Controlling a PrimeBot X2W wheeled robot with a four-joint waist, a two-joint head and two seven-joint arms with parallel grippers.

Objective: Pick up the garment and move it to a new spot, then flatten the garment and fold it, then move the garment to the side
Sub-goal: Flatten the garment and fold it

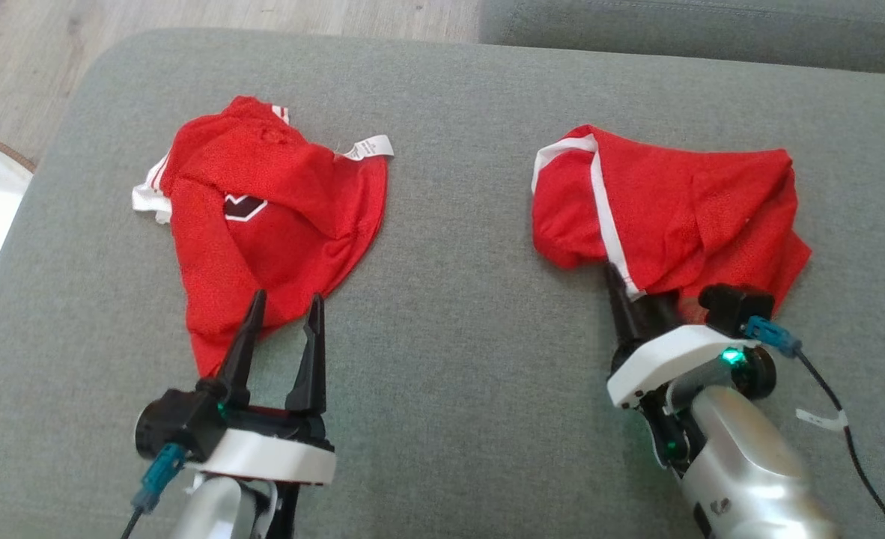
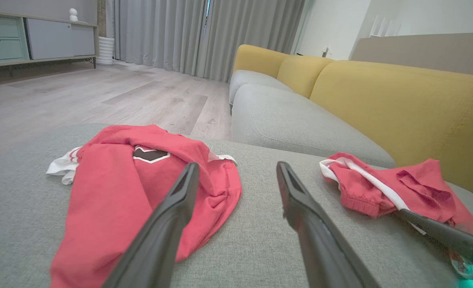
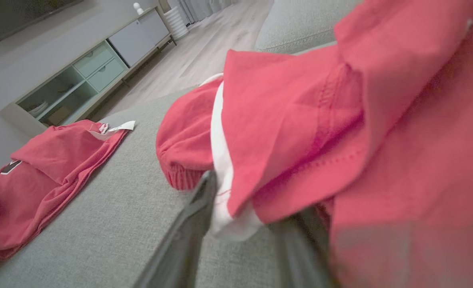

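Task item: red striped garment (image 1: 674,209), thin red knit with a white band down one side and a ribbed, gathered hem; crumpled in a heap on the right half of the flat grey woven cushion (image 1: 457,314). It lies well apart from the red emblem garment (image 1: 278,224), a second rumpled red piece on the left half with a black-and-white badge and a white label (image 1: 371,147).

right gripper (image 1: 637,288) is at the near edge of the red striped garment; one dark finger beside the white band, the other under a fold. Cloth sits between the fingers; can't tell if they're clamped on it or just straddling.

left gripper (image 1: 287,299) has its jaws wide apart, holding nothing; tips over the near hem of the red emblem garment.

Per view:
- Head view gives the top-down layout plus pale wood floor (image 1: 23,67).
- Left wrist view adds yellow sofa backrests (image 2: 400,108) and grey curtains (image 2: 204,36); it also shows one finger of the right gripper reaching the striped heap from the side.
- Right wrist view is a close-up: hem stitching and the white band draped against the finger; grey-green cabinet (image 3: 100,68) behind.
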